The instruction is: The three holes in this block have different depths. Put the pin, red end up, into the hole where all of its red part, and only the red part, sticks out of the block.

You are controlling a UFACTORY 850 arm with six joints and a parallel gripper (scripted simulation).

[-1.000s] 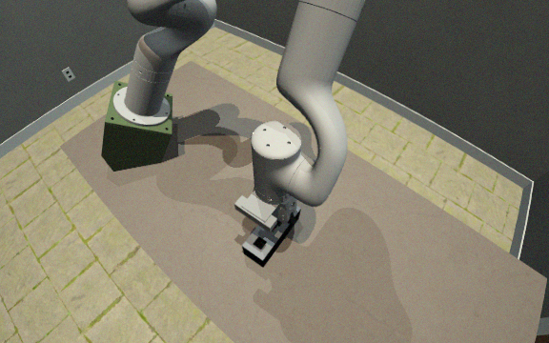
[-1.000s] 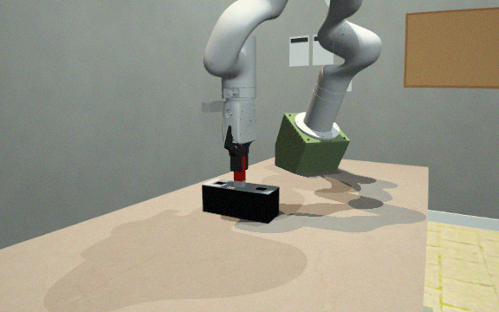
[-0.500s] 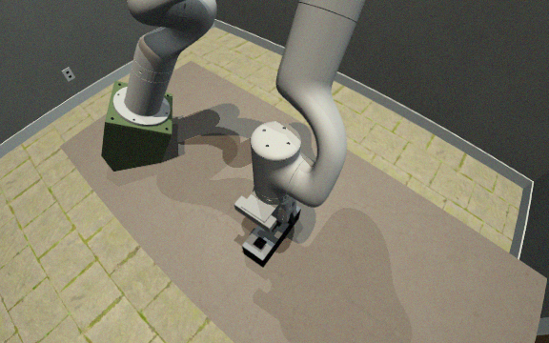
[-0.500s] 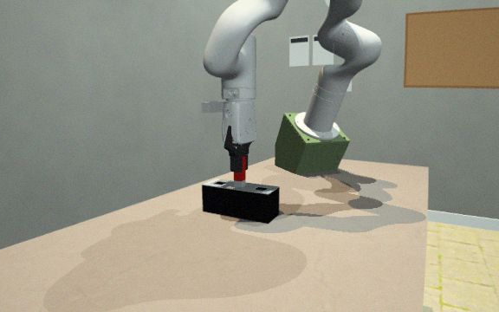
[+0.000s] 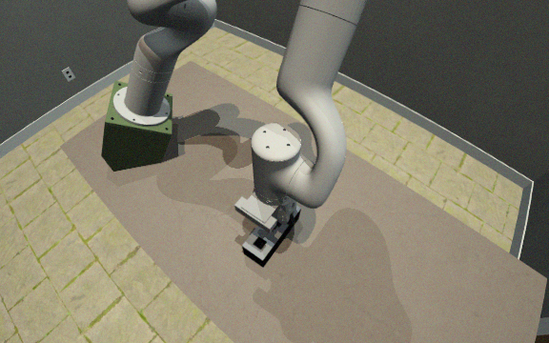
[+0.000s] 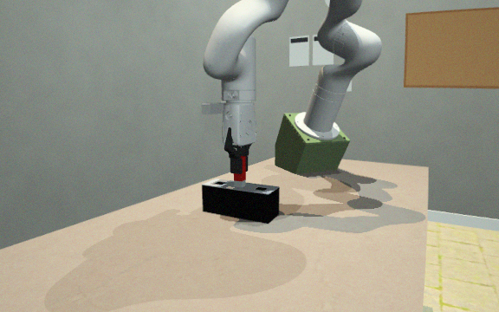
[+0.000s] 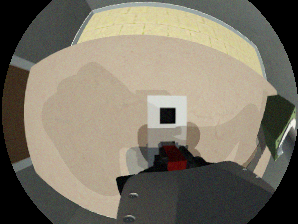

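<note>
The block (image 5: 269,246) (image 6: 238,203) (image 7: 155,104) is long, with black sides and a light grey top. One end hole (image 5: 259,243) (image 6: 261,189) (image 7: 167,115) and the other end hole (image 6: 219,183) are uncovered. The pin (image 6: 240,177) (image 7: 176,159) is upright, red end up, at the middle of the block, where it hides the middle hole. A short grey band shows between its red part and the block top. How deep its lower end reaches is hidden. My gripper (image 6: 239,165) (image 7: 170,155) is shut on the red part, just above the block.
The green base (image 5: 136,143) (image 6: 293,152) (image 7: 280,120) of the arm stands on the table (image 5: 198,238) (image 6: 353,269) (image 7: 215,75) behind the block. The arm hangs over the block, and its shadows lie across the table top.
</note>
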